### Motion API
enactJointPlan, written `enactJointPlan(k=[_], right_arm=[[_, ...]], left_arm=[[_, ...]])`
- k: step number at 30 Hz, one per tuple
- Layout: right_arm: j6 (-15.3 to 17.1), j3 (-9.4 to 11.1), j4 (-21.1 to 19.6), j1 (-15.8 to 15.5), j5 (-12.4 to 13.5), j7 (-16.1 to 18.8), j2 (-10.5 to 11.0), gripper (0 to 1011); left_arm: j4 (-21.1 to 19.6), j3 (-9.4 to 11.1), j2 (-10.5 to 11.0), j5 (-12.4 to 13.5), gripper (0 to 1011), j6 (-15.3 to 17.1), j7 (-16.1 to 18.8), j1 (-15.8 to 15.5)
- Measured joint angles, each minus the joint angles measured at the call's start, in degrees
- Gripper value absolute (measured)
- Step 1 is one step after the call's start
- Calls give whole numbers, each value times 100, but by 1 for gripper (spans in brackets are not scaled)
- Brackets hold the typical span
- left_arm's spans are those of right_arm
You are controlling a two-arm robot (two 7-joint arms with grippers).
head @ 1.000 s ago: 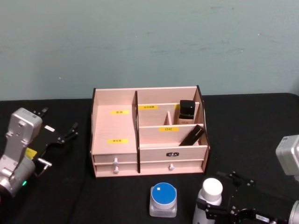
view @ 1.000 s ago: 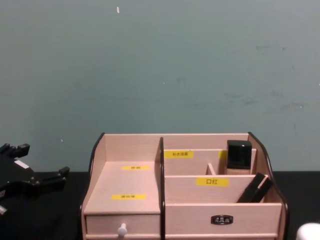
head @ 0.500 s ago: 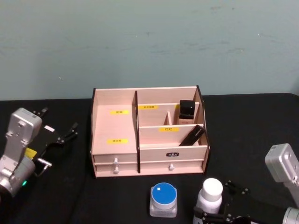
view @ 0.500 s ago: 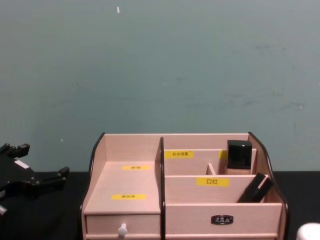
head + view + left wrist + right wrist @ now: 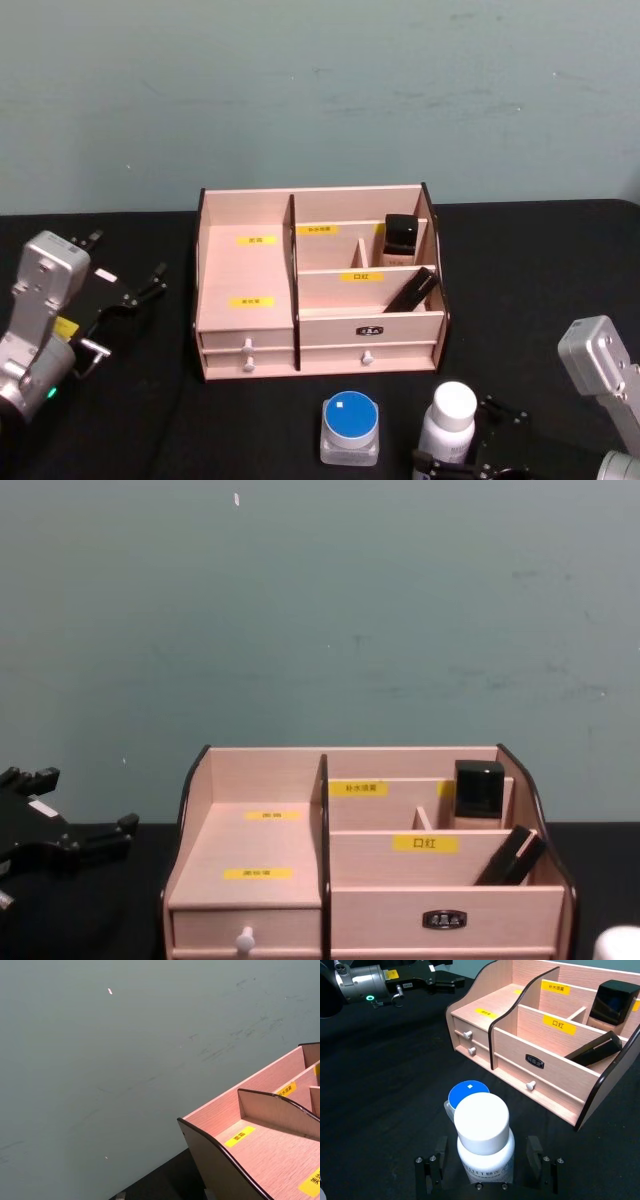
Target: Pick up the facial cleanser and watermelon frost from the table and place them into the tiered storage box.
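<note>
The wide stepped wooden storage box (image 5: 225, 275) is pale pinkish beige with a fine grain, and its side panels are edged in near-black. Its yellow labels (image 5: 361, 276) carry dark characters, its drawer knobs (image 5: 247, 346) are white, and a small dark plate (image 5: 370, 331) marks the panel above the right drawer. Inside, the square glossy bottle (image 5: 401, 238) and the slanted flat tube (image 5: 411, 289) are black. Near the table's front edge, the round plastic bottle (image 5: 484, 1140) is white with faint grey print, and the clear little jar (image 5: 350, 417) has a bright blue lid with a small white square. The cloth-covered table (image 5: 540, 270) is plain black, the painted wall (image 5: 320, 90) dull teal with faint scuffs. The left gripper (image 5: 128, 256) is black on a silver-grey wrist with a green light and a yellow sticker; the right gripper (image 5: 487, 1152) is black.
</note>
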Motion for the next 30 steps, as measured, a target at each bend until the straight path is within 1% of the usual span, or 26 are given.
enactJointPlan(k=[4, 6, 8, 9, 10, 12, 14, 15, 16, 19, 30], right_arm=[[0, 2, -4, -3, 1, 0, 5, 1002], [-2, 4, -7, -4, 1, 0, 9, 944], [-2, 5, -9, -5, 1, 0, 12, 918], [-3, 6, -11, -6, 1, 1, 14, 869], [-3, 6, -12, -6, 1, 1, 15, 869], [-4, 8, -14, -7, 1, 1, 17, 821], [-4, 9, -16, -7, 2, 2, 19, 747], [-5, 10, -17, -8, 2, 2, 19, 732], [-5, 10, -18, -9, 2, 3, 19, 677], [-8, 13, -20, -10, 3, 4, 21, 613], [-24, 14, -30, -11, 2, 17, 30, 613]], left_arm=[[0, 0, 0, 0, 1010, 0, 0, 0], [0, 0, 0, 0, 1010, 0, 0, 0], [0, 0, 0, 0, 1010, 0, 0, -1], [0, 0, 0, 0, 1010, 0, 0, 0], [0, 0, 0, 0, 1009, 0, 0, 0], [0, 0, 0, 0, 1010, 0, 0, 0], [0, 0, 0, 0, 1010, 0, 0, 0], [0, 0, 0, 0, 1010, 0, 0, 0], [0, 0, 0, 0, 1010, 0, 0, 0], [0, 0, 0, 0, 1010, 0, 0, 0], [0, 0, 0, 0, 1010, 0, 0, 0]])
